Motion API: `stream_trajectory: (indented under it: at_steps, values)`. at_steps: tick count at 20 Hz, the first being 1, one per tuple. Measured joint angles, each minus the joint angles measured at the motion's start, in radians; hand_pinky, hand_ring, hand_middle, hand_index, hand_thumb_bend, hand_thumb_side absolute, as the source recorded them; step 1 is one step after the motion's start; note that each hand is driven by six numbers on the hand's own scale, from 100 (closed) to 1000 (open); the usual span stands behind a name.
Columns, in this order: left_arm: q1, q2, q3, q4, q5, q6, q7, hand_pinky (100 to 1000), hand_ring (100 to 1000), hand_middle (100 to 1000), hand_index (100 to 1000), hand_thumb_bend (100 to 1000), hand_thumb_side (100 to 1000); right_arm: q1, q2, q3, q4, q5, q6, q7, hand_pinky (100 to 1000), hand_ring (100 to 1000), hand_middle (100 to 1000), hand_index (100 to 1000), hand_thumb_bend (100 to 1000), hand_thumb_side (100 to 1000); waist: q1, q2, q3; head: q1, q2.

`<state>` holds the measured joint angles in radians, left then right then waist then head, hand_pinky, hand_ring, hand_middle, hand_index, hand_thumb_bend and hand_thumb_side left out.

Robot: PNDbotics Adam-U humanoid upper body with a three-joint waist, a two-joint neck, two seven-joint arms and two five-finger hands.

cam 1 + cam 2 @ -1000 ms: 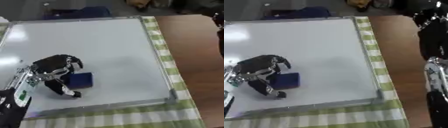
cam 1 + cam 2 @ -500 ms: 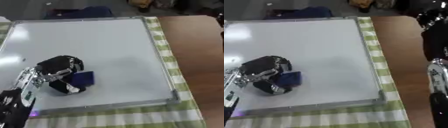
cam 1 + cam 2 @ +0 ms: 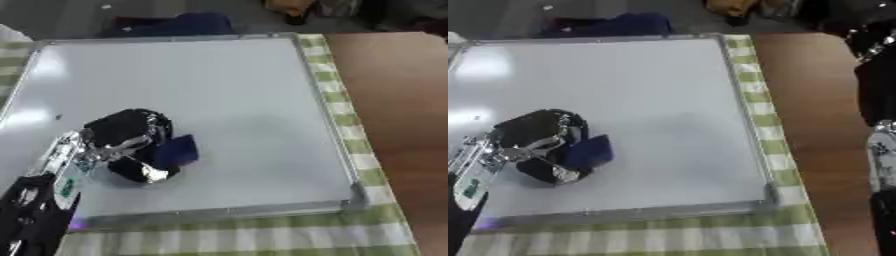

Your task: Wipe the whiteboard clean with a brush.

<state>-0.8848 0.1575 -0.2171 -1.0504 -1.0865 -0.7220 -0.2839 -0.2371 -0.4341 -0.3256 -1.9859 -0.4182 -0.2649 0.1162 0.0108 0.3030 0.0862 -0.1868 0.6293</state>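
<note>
Left eye view: the whiteboard (image 3: pixel 227 95) lies flat on a green-and-white checked cloth (image 3: pixel 367 165) that covers part of the brown bench (image 3: pixel 402 100). Its surface looks white and nearly bare, with one small dark speck near its left edge and a silver frame all round. The brush (image 3: pixel 178 150) is a small dark blue block resting on the board in its lower left part. The left hand (image 3: pixel 131 142), black with silver parts, comes in from the lower left corner; its fingers are curled over and round the brush, clamped on it from the left side, and only the brush's right end shows beyond them. A dark blue cloth-like thing (image 3: pixel 175 24) lies just past the board's far edge.

Right eye view: the same grasp shows, the blue block sticking out to the right of the curled fingers. Parts of the right arm (image 3: pixel 878 100) run down the right edge over the bare wood; the right hand itself shows only in part.
</note>
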Motion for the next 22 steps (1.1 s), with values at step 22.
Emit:
stream_trajectory:
  at_steps: [22]
  values:
    - [-0.004, 0.0, 0.0, -0.006, -0.009, -0.026, -0.006, 650, 613, 434, 105, 265, 510, 0.0, 0.001, 0.0, 0.0, 0.001, 0.002, 0.007, 745, 639, 518, 590, 211, 1000, 0.002, 0.003, -0.002, 0.0, -0.009]
